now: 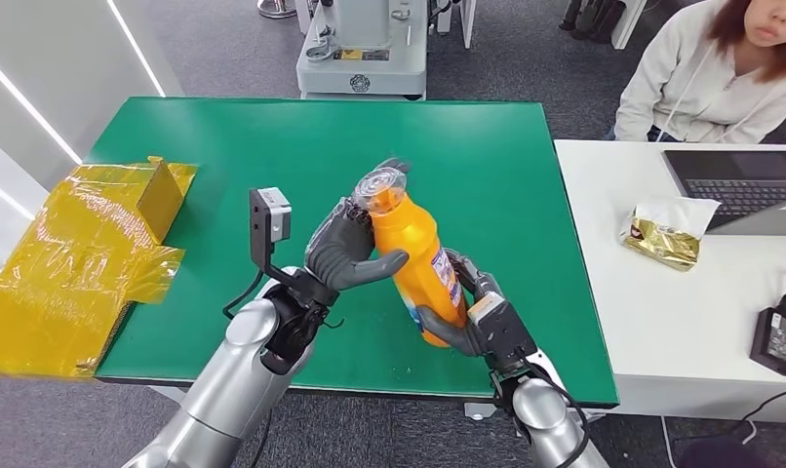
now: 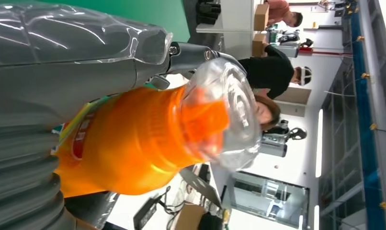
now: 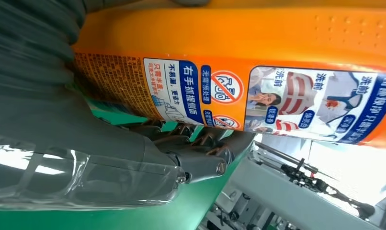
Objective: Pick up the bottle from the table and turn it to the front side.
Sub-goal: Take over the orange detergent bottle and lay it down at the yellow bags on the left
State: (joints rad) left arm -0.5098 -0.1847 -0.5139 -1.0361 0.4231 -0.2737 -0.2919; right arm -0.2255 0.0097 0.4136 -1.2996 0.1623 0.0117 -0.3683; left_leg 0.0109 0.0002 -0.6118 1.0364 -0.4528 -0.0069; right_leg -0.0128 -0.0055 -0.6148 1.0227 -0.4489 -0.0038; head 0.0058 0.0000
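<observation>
An orange bottle (image 1: 420,261) with a clear domed cap (image 1: 380,187) is lifted above the green table (image 1: 272,146), tilted with its cap toward the far left. My left hand (image 1: 348,252) grips its upper body just below the cap. My right hand (image 1: 472,317) holds its lower end from the right. In the left wrist view the bottle (image 2: 133,143) and its clear cap (image 2: 229,115) sit beside my thumb (image 2: 62,62). In the right wrist view the bottle's printed label (image 3: 277,100) faces the camera, with my right hand (image 3: 85,139) around it.
Crumpled yellow plastic wrap (image 1: 77,263) lies over the table's left edge. A white desk (image 1: 682,322) at the right carries a laptop (image 1: 740,185), a gold snack bag (image 1: 667,234) and a black power adapter (image 1: 779,336). A person (image 1: 721,68) sits behind it.
</observation>
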